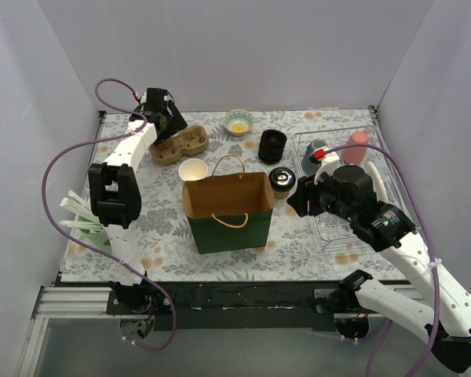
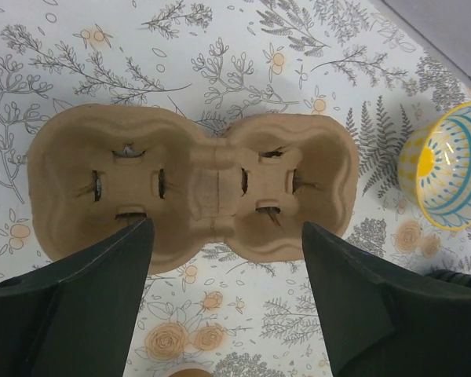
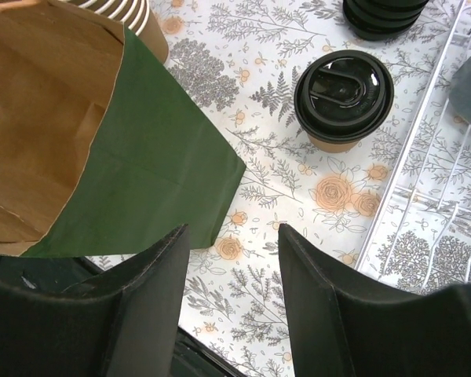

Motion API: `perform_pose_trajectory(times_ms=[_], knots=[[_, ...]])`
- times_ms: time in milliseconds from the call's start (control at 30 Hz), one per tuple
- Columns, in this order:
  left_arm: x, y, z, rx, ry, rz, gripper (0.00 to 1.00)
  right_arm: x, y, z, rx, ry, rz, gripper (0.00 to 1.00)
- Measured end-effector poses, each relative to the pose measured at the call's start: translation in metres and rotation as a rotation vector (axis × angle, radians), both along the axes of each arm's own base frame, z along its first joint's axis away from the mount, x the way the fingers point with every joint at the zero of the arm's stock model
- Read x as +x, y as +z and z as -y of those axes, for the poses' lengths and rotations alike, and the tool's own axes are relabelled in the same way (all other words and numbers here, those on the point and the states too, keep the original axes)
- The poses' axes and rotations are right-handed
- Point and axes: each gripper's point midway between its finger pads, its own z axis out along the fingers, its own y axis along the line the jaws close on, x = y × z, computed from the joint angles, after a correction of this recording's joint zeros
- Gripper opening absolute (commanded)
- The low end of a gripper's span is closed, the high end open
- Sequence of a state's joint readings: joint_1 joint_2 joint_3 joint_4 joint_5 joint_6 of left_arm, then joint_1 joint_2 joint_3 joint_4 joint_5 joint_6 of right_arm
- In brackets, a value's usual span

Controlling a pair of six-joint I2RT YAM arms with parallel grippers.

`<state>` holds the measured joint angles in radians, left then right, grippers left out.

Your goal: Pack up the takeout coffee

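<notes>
Gaping, left tool [image 2: 228, 226] and right tool [image 3: 233, 230] grip nothing (takeout coffee [image 3: 344, 86] lid markings illegible)

Just ahead of the left gripper [image 2: 226, 228]: a cup carrier [image 2: 192, 184] of moulded paper pulp, tan, rough and matt. Off to that gripper's right, a bowl [image 2: 447, 169] with a smooth painted finish. Beneath both, a table cover [image 2: 243, 63] printed with flowers, flat and matt.

Ahead and to the right of the right gripper [image 3: 233, 230]: the takeout coffee [image 3: 344, 98], matt brown paper under a smooth black plastic lid with a soft sheen. To that gripper's left, a paper bag [image 3: 149, 157], matt green outside, plain brown kraft inside. Far to its right, a rack [image 3: 409, 141] of smooth white-coated wire.

Matt black plastic on the fingers [image 3: 141, 314] of both grippers.
</notes>
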<state>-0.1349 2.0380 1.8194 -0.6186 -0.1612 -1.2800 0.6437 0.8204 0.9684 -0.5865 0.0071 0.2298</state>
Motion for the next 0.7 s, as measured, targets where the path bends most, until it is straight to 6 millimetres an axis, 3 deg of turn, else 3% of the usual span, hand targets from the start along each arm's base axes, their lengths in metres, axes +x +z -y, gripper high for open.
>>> perform_pose_trajectory(times_ms=[133, 400, 567, 700], knots=[[0.004, -0.018, 0.003, -0.003, 0.002, -0.023, 0.76, 0.003, 0.004, 0.0, -0.002, -0.009, 0.009, 0.57], [0.007, -0.047, 0.008, -0.012, -0.01, -0.069, 0.68, 0.009, -0.009, -0.003, -0.042, -0.004, -0.024, 0.57], [0.009, -0.059, 0.008, -0.008, -0.013, -0.082, 0.49, 0.011, -0.009, -0.004, -0.052, -0.001, -0.018, 0.57], [0.011, -0.066, 0.008, 0.001, -0.022, -0.088, 0.45, 0.013, -0.006, -0.004, -0.052, 0.0, -0.008, 0.57]])
